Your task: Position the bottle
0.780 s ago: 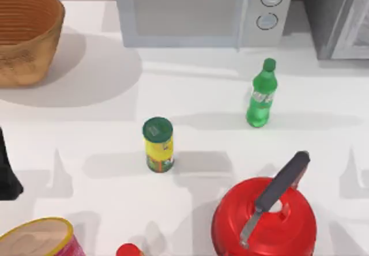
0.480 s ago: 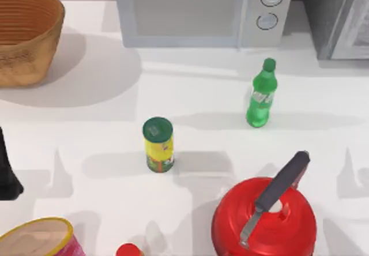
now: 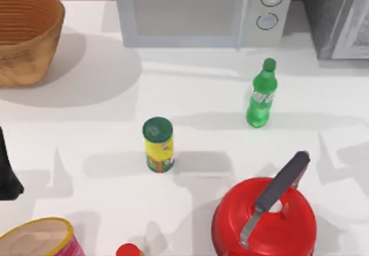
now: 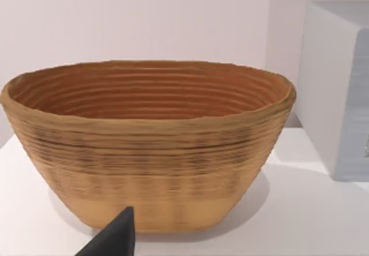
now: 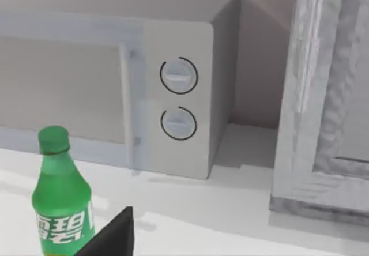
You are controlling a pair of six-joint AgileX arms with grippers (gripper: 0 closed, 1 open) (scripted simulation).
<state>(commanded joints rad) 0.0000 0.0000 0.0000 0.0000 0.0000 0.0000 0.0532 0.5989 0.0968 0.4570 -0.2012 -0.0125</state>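
Plainly, the small translucent green plastic bottle (image 3: pixel 262 94) stands upright on the white counter (image 3: pixel 104 135), right of centre before the grey microwave (image 3: pixel 202 11). It lies nearer my right arm, whose pincer's state I cannot tell.

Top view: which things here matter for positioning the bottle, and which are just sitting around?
For the job:
- green bottle, standing upright in front of the microwave

Just lying about:
- yellow canister
- wicker basket
- microwave
- red pot with dark handle
- pink tub
- red-capped item
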